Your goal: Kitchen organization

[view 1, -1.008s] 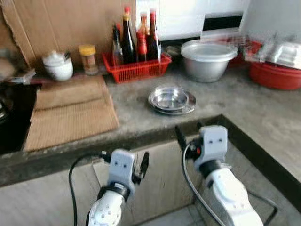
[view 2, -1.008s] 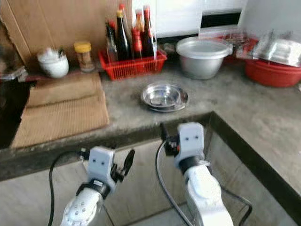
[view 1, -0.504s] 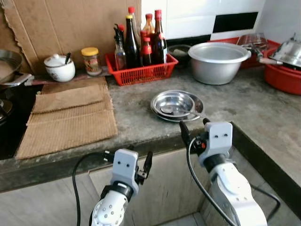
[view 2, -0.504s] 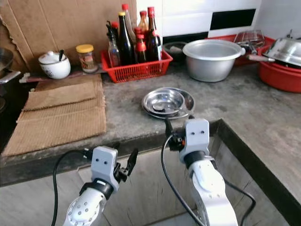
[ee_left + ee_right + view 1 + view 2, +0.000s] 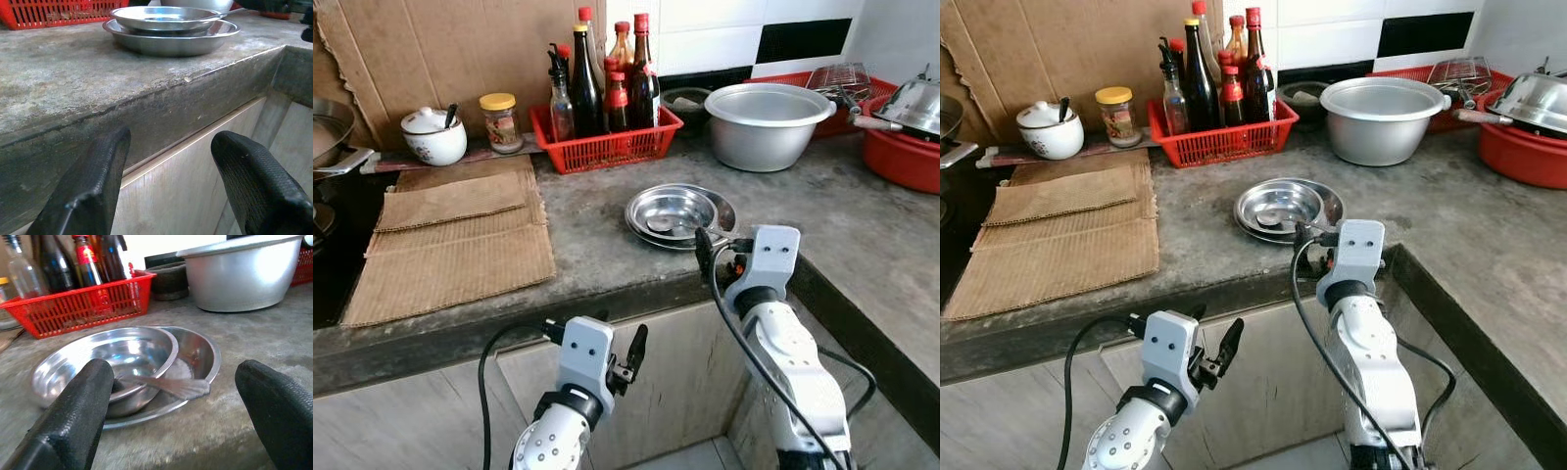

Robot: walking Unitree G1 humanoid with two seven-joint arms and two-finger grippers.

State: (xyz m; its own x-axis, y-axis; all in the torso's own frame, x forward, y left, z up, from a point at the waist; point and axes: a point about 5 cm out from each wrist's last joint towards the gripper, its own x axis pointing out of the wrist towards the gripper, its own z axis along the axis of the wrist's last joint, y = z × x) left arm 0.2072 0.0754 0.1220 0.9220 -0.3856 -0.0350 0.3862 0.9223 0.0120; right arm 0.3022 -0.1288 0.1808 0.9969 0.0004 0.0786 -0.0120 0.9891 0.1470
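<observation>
A small steel bowl (image 5: 671,208) sits in a steel plate (image 5: 720,209) on the grey counter (image 5: 587,235). A metal spoon (image 5: 166,386) lies across them. My right gripper (image 5: 720,245) is at the counter's front edge, just short of the plate's near rim, open with nothing between its fingers. In the right wrist view the bowl (image 5: 105,357) and plate (image 5: 198,350) lie straight ahead between the fingers (image 5: 73,421). My left gripper (image 5: 595,335) is open and hangs lower, in front of the counter edge (image 5: 146,112).
A red basket (image 5: 607,147) of sauce bottles stands behind the plate, beside a large metal bowl (image 5: 769,122) and a red basin (image 5: 906,157) at the right. Cardboard mats (image 5: 450,235), a white pot (image 5: 433,137) and a jar (image 5: 499,119) lie left. The counter turns a corner at right.
The camera view has shifted and sharpened. My right gripper has come forward to the counter edge by the plate. The left gripper stays low and open.
</observation>
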